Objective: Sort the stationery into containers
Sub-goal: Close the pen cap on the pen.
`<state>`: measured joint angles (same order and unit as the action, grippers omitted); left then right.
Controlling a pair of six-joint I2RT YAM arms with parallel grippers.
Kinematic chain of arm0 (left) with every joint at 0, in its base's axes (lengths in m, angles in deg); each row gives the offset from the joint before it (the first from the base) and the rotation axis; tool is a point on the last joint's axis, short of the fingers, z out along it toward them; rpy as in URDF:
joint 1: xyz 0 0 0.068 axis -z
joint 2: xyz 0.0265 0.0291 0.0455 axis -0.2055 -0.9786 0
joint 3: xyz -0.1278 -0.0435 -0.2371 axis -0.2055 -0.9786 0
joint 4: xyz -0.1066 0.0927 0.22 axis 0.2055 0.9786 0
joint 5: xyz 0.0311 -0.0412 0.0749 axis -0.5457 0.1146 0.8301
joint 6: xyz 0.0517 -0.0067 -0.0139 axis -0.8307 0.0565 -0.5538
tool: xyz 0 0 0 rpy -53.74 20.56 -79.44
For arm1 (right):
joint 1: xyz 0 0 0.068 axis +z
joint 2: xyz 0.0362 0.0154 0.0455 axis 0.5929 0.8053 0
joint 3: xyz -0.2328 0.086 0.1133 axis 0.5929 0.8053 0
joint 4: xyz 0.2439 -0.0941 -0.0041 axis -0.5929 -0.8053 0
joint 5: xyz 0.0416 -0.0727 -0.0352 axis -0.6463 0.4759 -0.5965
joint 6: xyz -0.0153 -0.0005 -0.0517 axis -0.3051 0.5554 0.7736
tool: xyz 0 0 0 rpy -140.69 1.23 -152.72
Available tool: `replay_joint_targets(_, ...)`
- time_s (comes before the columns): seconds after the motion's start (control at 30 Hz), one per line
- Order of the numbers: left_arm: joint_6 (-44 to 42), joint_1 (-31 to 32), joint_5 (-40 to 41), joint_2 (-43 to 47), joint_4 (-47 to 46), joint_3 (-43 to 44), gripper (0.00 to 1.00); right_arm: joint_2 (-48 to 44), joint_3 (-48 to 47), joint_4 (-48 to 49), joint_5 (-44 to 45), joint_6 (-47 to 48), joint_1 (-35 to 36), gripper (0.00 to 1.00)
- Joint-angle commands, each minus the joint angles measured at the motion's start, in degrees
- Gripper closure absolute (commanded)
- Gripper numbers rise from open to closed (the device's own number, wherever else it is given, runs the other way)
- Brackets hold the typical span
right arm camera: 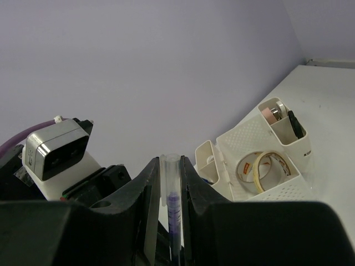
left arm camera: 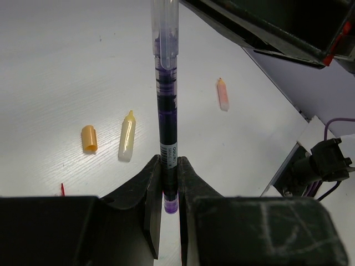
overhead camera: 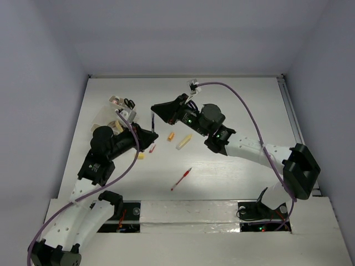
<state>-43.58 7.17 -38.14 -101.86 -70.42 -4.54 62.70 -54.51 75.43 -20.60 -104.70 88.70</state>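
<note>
A purple pen (overhead camera: 151, 121) with a clear cap (right arm camera: 169, 172) hangs above the table, gripped at both ends. My left gripper (left arm camera: 170, 172) is shut on its purple tail end (left arm camera: 167, 133). My right gripper (right arm camera: 171, 166) is shut on the clear cap at the other end. In the top view the left gripper (overhead camera: 153, 135) sits just nearer than the right gripper (overhead camera: 155, 107). The white divided container (right arm camera: 233, 147) stands at the far left (overhead camera: 111, 115), holding tape rolls (right arm camera: 260, 169) and black-handled scissors (right arm camera: 294, 123).
Loose on the table lie an orange cap (left arm camera: 89, 138), a pale yellow tube (left arm camera: 127, 137), a pink-orange bit (left arm camera: 222, 93), a red pen (overhead camera: 181, 179), a yellow bit (overhead camera: 141, 155) and a small red piece (overhead camera: 152, 148). Walls close in the table at the back and sides.
</note>
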Motion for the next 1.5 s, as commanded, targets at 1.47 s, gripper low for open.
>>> replay_joint_targets(1.47, -0.1, -2.4, 1.4, 5.0, -4.7, 1.1, 1.00, 5.9, 22.7, 4.5, -12.2, -10.0, 10.9, 1.00)
